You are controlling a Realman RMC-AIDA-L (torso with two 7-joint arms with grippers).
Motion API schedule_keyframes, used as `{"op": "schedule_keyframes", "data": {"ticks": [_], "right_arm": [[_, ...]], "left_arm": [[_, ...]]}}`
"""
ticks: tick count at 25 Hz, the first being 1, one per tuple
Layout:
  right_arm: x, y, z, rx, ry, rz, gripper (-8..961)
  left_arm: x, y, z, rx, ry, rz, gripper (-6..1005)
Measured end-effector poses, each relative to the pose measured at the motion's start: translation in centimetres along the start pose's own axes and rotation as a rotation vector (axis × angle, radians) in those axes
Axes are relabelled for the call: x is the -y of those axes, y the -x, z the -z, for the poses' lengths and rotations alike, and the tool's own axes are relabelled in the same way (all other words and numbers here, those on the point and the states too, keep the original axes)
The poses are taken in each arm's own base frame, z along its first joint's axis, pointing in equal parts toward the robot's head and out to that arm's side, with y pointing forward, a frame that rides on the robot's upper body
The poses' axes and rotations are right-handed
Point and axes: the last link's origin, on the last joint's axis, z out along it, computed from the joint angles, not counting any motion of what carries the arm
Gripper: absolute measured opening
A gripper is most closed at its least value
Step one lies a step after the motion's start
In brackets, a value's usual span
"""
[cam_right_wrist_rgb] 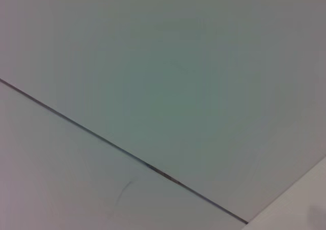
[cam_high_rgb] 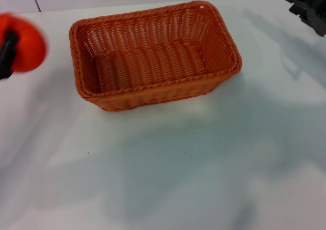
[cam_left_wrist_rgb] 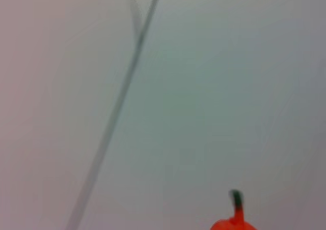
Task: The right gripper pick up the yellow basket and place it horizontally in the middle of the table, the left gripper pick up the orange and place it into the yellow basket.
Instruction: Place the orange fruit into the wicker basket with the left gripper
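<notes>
With the basket (cam_high_rgb: 155,54) already lying crosswise mid-desk (cam_high_rgb: 204,159), the left hand (cam_high_rgb: 6,52) grips the orange (cam_high_rgb: 25,41) in the air just beside the basket's end, so next it must carry across and let go, while the right hand (cam_high_rgb: 308,6) idles far off, its grip unclear.

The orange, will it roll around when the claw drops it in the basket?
Probably a bit: the orange is round, and the yellow basket has a flat, empty bottom. Its sloping sides should likely stop it. It looks small, so probably light.
</notes>
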Motion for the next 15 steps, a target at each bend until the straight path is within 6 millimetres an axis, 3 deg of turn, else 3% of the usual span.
{"op": "schedule_keyframes", "data": {"ticks": [5, 8, 11, 15], "right_arm": [[0.3, 0.7, -0.4, 0.019, -0.012, 0.014, 457], [0.4, 1.0, -0.4, 0.029, -0.021, 0.017, 457], [0.4, 1.3, -0.4, 0.035, -0.028, 0.017, 457], [0.0, 1.7, 0.1, 0.035, -0.020, 0.007, 457]], "left_arm": [[-3.7, 0.5, -6.1, 0.043, 0.178, 0.049, 298], [-4.8, 1.2, -9.0, 0.122, 0.198, 0.072, 277], [-5.4, 2.0, -10.4, 0.173, 0.187, 0.088, 346], [-5.4, 2.2, -10.4, 0.184, 0.178, 0.090, 436]]}}
